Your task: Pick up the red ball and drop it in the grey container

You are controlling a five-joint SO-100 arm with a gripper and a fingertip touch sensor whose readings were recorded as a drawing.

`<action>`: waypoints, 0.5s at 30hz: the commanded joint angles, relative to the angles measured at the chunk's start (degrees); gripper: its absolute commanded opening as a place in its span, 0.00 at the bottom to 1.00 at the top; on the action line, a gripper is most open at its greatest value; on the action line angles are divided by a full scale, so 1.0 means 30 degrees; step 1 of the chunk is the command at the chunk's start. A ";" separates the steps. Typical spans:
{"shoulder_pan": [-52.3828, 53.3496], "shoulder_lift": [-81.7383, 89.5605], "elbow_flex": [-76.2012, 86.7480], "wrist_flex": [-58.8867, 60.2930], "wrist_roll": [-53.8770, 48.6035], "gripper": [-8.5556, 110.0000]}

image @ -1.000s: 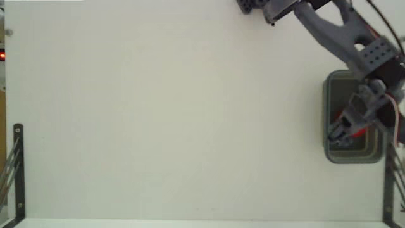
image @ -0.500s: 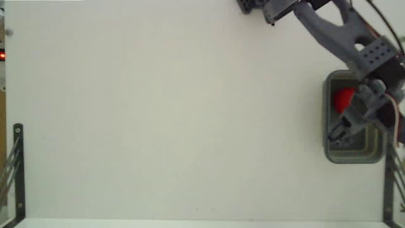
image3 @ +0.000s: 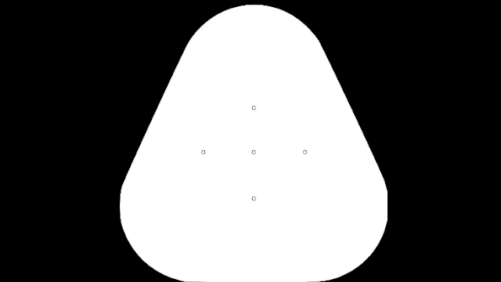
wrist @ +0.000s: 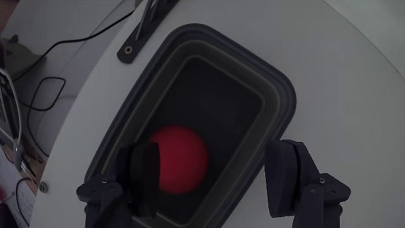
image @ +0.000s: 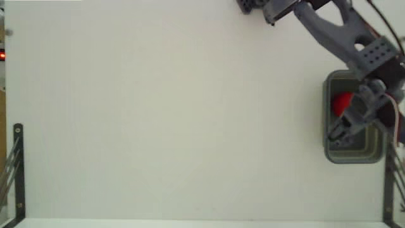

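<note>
The red ball (wrist: 180,158) lies loose on the floor of the grey container (wrist: 278,88). In the fixed view the red ball (image: 342,101) shows in the upper half of the grey container (image: 328,152) at the table's right edge. My gripper (image: 342,130) hangs over the tub, fingers apart. In the wrist view my gripper (wrist: 215,168) is open above the hollow, one finger (wrist: 147,171) partly in front of the ball, the other finger (wrist: 286,174) over the rim. Nothing is held.
Black metal brackets (image: 18,168) stand at the table's lower left, and another bracket (image: 388,190) stands at the lower right beside the tub. The arm's base (image: 253,6) is at the top edge. Cables (wrist: 44,69) lie on the floor beyond the table's edge.
One second ago the gripper was already open and the ball was already in the container. It has settled in the tub's upper half.
</note>
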 commanded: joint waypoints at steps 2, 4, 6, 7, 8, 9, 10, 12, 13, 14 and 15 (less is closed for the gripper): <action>-0.0308 0.0360 -0.0680 -0.0218 0.0059 1.00; -0.0285 0.0390 -0.0650 -0.0218 0.0059 1.00; -0.0232 0.0460 -0.0581 -0.0217 0.0059 1.00; -0.0185 0.0521 -0.0519 -0.0217 0.0059 1.00; -0.0129 0.0595 -0.0446 -0.0217 0.0059 1.00; -0.0085 0.0653 -0.0389 -0.0216 0.0059 1.00; -0.0013 0.0747 -0.0295 -0.0216 0.0059 1.00; 0.0135 0.0941 -0.0103 -0.0215 0.0059 1.00; 0.0236 0.1073 0.0029 -0.0214 0.0059 1.00; 0.0307 0.1166 0.0120 -0.0214 0.0059 1.00; 0.0423 0.1318 0.0271 -0.0213 0.0059 1.00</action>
